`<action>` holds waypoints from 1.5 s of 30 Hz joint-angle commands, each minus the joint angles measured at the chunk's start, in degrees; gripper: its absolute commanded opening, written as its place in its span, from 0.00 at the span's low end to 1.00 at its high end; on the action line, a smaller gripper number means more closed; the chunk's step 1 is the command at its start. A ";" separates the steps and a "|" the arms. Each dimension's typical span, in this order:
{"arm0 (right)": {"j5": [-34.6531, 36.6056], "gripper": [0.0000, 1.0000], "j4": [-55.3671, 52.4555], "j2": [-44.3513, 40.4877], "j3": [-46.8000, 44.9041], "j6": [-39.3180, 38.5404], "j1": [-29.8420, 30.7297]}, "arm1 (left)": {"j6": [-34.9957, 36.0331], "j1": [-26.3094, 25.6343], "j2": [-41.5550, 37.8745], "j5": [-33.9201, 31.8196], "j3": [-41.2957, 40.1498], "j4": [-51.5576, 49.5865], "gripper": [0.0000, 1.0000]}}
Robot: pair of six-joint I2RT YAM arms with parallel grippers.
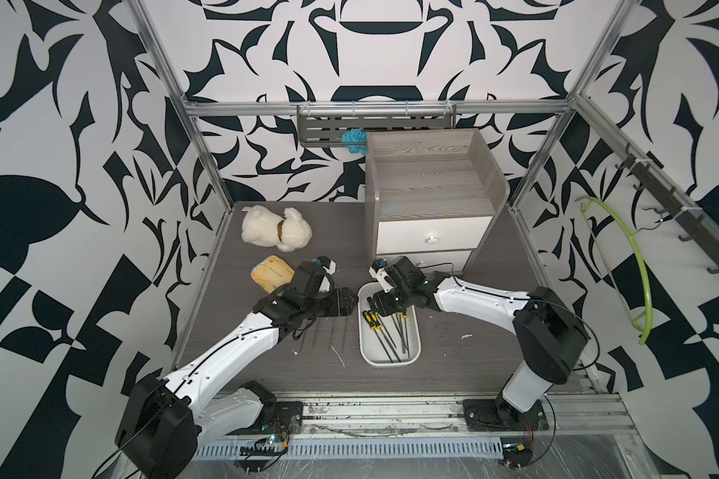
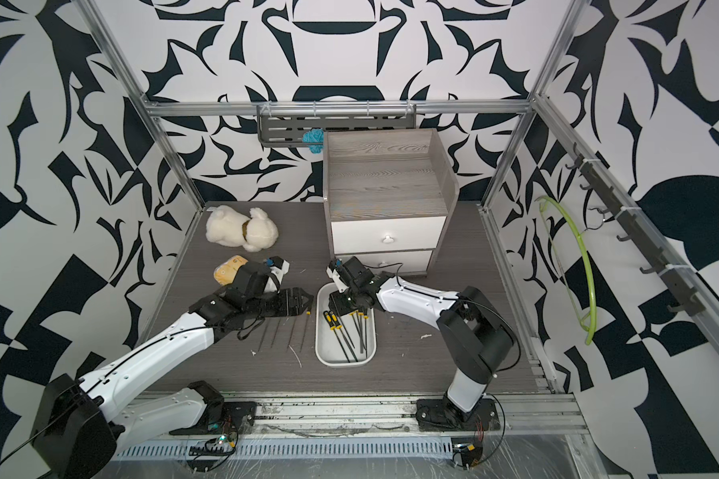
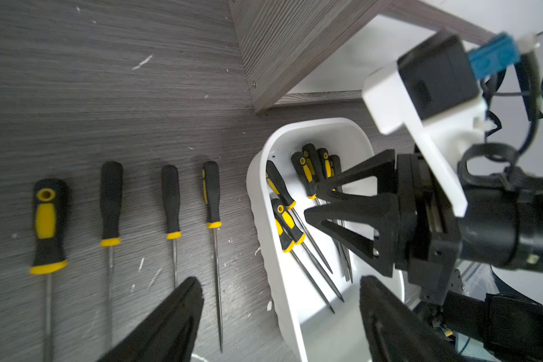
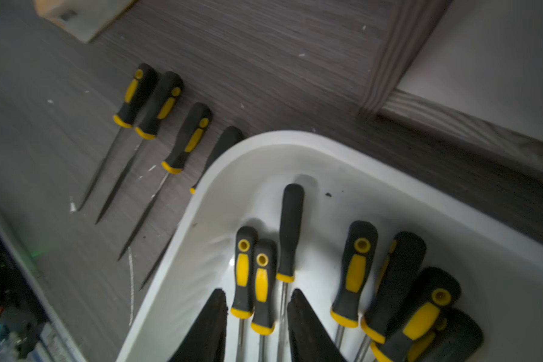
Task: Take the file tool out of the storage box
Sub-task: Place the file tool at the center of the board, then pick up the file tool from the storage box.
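Note:
The storage box is a shallow white tray in the middle of the table, seen in both top views. Several file tools with black and yellow handles lie inside it. More files lie in a row on the table just left of the box. My right gripper is lowered into the far end of the box, open, its fingers on either side of two handles and a third file's shank. My left gripper is open and empty, low over the box's left wall, with the nearest table file just inside one finger.
A grey wood-grain cabinet with two white drawers stands just behind the box. A white plush toy and a yellow packet lie at the back left. A green hanger hangs on the right wall.

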 commanded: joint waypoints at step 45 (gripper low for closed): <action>2.22 0.00 4.82 -13.57 -0.07 1.50 1.25 | -6.27 0.29 -2.89 24.10 -8.40 26.30 0.84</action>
